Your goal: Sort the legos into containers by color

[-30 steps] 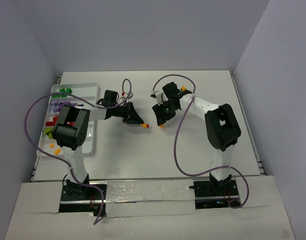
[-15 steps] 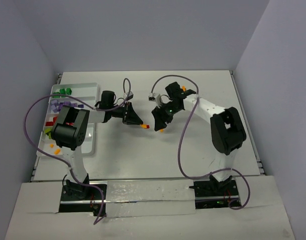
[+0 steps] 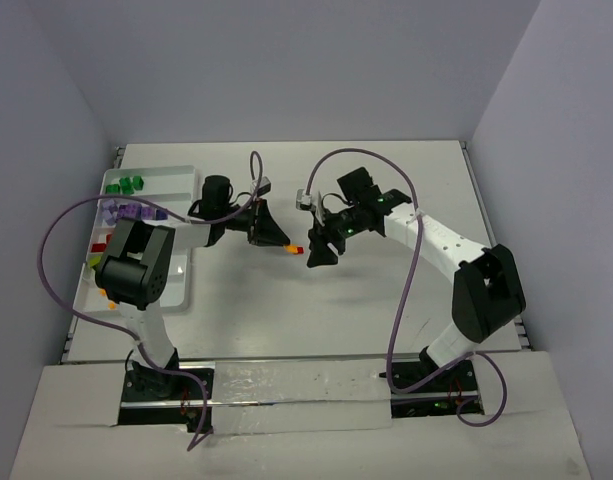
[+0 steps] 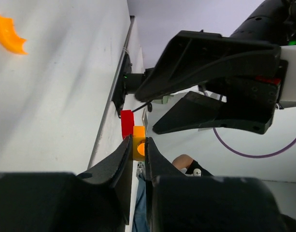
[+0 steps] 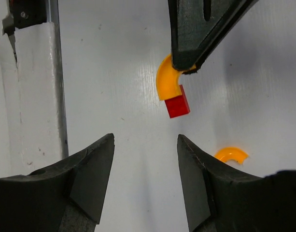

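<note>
Black left gripper (image 4: 138,145) clamped on orange arch (image 5: 163,81), red brick (image 5: 178,106) attached; right gripper (image 5: 144,145) jaws apart, facing it; spare arch (image 5: 231,154) on table (image 3: 386,300).

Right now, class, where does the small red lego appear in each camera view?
Top external: red lego mid-picture, at the left end effector's tip.
Left wrist: centre, above the pinched orange curved lego.
Right wrist: upper centre-right.
Shared landmark: the orange curved lego touching it.
</note>
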Tool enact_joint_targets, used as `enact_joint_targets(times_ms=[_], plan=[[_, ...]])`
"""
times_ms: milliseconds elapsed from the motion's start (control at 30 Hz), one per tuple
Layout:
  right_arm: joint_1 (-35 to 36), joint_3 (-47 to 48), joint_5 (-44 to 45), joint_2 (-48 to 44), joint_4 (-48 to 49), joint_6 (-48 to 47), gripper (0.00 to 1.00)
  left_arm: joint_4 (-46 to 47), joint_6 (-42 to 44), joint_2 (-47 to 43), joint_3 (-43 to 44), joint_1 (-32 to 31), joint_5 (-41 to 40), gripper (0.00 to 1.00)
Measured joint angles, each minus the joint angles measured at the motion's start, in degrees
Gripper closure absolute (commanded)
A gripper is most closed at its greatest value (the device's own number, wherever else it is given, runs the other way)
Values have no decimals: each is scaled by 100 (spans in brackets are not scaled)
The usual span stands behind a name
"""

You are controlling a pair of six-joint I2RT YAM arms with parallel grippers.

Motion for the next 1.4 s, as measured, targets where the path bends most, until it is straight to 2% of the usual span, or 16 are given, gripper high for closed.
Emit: enact_joint_targets(times_ms=[267,567,767,1400], plan=[[178,118,282,2,26,-364,38,177,-378,-181,0,-218,102,100],[257,375,537,4,-327,-1225,40,287,-702,-181,0,-227,145,100],[363,448,654,93,-434,-1441,43,518,-905,-183,0,-227,146,100],[507,542,822,122,-453,-1418,63,865,-1306,-183,-24,-227,139,100]])
